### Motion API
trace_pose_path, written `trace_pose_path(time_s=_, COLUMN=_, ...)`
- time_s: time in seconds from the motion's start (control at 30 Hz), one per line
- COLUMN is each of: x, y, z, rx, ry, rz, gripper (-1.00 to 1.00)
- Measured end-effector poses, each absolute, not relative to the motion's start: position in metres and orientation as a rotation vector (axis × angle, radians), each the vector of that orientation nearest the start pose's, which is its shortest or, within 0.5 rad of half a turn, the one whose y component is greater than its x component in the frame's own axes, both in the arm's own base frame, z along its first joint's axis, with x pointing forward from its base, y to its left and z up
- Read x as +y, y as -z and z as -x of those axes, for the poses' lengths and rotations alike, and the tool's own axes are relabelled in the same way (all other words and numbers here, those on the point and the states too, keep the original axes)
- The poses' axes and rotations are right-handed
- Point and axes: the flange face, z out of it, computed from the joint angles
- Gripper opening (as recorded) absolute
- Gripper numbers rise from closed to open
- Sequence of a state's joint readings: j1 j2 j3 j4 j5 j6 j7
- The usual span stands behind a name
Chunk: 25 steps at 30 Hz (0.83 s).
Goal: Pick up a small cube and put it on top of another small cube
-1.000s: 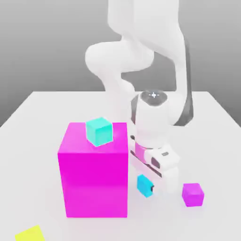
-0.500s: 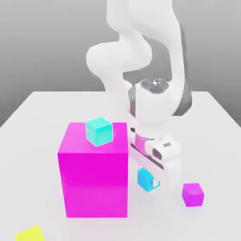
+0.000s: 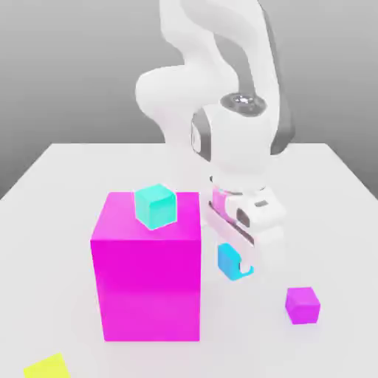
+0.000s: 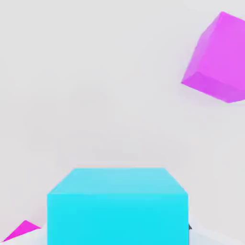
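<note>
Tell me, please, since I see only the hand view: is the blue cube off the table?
Observer: Yes, the gripper is shut on the blue cube and holds it above the table.
Operator: What stands beside it?
Observer: A big magenta cube, on the exterior view's left, with a turquoise cube on top.

desk (image 3: 66,177): carries big cube (image 3: 148,280) | turquoise cube (image 3: 156,206): on big cube's top | sky-blue cube (image 3: 229,260): in end effector (image 3: 238,264), off the desk, just beside big cube, exterior view's right | small cube (image 3: 303,305): on desk, farther right
</note>
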State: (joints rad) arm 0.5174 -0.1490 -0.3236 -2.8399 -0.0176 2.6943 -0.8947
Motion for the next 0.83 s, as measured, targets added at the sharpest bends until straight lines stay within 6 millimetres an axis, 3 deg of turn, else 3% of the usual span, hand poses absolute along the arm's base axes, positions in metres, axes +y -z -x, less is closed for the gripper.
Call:
trace_pose_path(time_s=0.17, x=0.055, y=-0.301, z=-0.386, rx=-1.240, ry=0.029, rz=2.811, gripper=-1.00)
trace_pose_path(time_s=0.3, x=0.032, y=-0.359, z=-0.399, rx=-0.918, ry=0.042, rz=2.915, gripper=-1.00)
trace_pose_path(time_s=0.4, x=0.009, y=-0.404, z=-0.398, rx=-0.688, ry=0.045, rz=2.980, gripper=-1.00)
trace_pose_path(time_s=0.53, x=-0.035, y=-0.454, z=-0.377, rx=-0.415, ry=0.021, rz=3.079, gripper=-1.00)
trace_pose_path(time_s=0.6, x=-0.048, y=-0.448, z=-0.370, rx=-0.386, ry=0.003, rz=3.107, gripper=-1.00)
trace_pose_path(time_s=0.7, x=-0.052, y=-0.410, z=-0.369, rx=-0.376, ry=-0.002, rz=3.116, gripper=-1.00)
trace_pose_path(time_s=0.73, x=-0.052, y=-0.399, z=-0.368, rx=-0.376, ry=-0.002, rz=3.115, gripper=1.00)
trace_pose_path(time_s=0.83, x=-0.052, y=-0.399, z=-0.368, rx=-0.376, ry=-0.002, rz=3.115, gripper=1.00)
